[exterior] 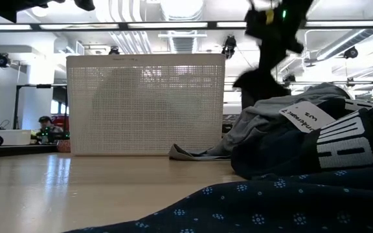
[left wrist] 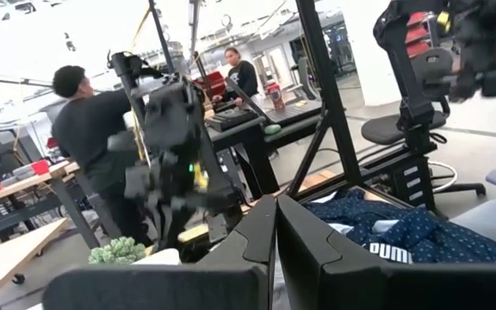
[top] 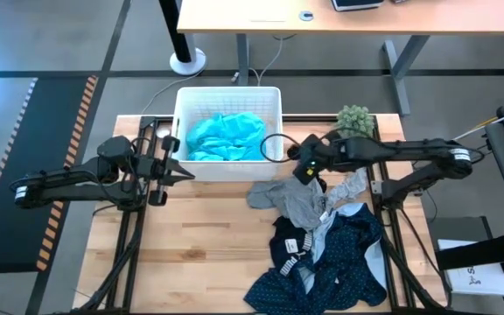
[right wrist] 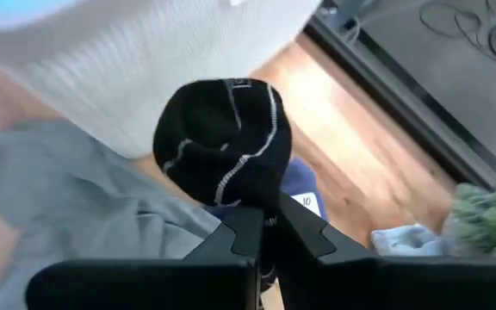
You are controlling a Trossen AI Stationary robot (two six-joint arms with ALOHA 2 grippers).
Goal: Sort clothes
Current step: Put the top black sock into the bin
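Jaws clamp black garment [right wrist: 222, 142] beside basket [top: 227, 103].

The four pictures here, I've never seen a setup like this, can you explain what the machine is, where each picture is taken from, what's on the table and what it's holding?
This is a robot with two dark arms working at a wooden table. One picture looks straight down from above, one looks level across the tabletop, and two come from cameras on the arms' wrists.

On the table stand a white basket with teal fabric inside, a small green plant, and a pile of clothes: grey, light blue, and navy with dots.

The right gripper is shut on a black garment with white stripes, beside the basket's corner. The left gripper is shut and empty, waiting at the basket's other side. People stand in the room behind.
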